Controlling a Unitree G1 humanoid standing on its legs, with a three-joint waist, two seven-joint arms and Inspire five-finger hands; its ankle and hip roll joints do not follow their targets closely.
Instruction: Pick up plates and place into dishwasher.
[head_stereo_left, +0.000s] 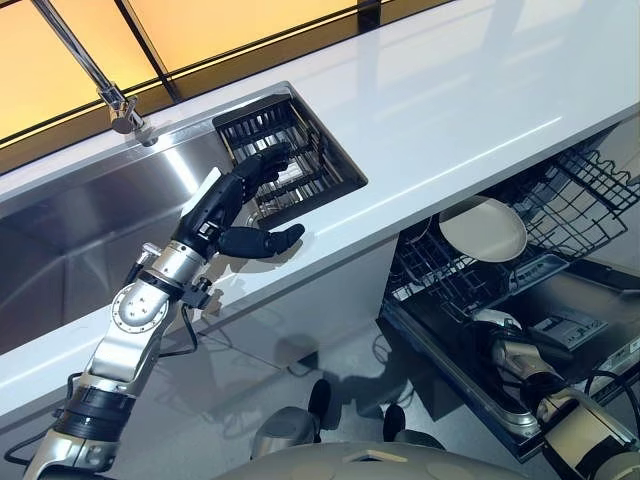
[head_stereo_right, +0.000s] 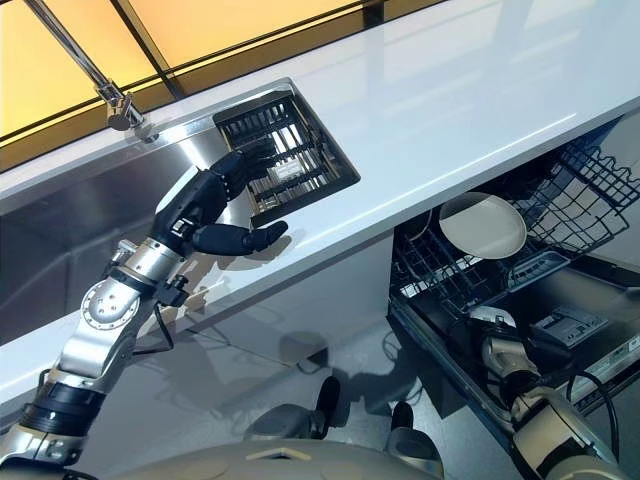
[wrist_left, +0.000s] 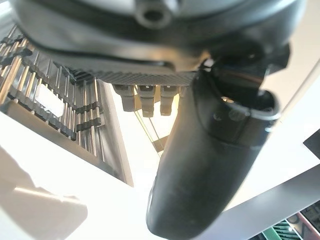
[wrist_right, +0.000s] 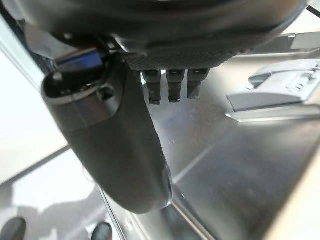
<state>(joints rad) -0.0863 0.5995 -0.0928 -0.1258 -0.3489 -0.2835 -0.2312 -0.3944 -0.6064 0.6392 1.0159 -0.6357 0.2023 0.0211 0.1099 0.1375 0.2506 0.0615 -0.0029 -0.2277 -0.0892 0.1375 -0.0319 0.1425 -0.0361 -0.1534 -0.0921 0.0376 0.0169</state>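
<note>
A white plate (head_stereo_left: 483, 228) stands tilted in the lower rack (head_stereo_left: 585, 190) of the open dishwasher. My left hand (head_stereo_left: 232, 203) is open over the near edge of a black wire rack (head_stereo_left: 300, 140) set in the sink's right end. Its fingers reach onto the wires and its thumb (wrist_left: 210, 165) juts out over the counter edge. Something white (head_stereo_left: 290, 182) shows between the wires by the fingers; I cannot tell if it is a plate. My right hand (head_stereo_left: 508, 350) hangs open and empty, low over the dishwasher's open door (wrist_right: 240, 165).
A steel sink (head_stereo_left: 80, 220) with a tall tap (head_stereo_left: 120, 105) lies left of the wire rack. The white counter (head_stereo_left: 450, 90) runs to the right above the dishwasher. The pulled-out rack and the door (head_stereo_left: 590, 300) jut out over the floor.
</note>
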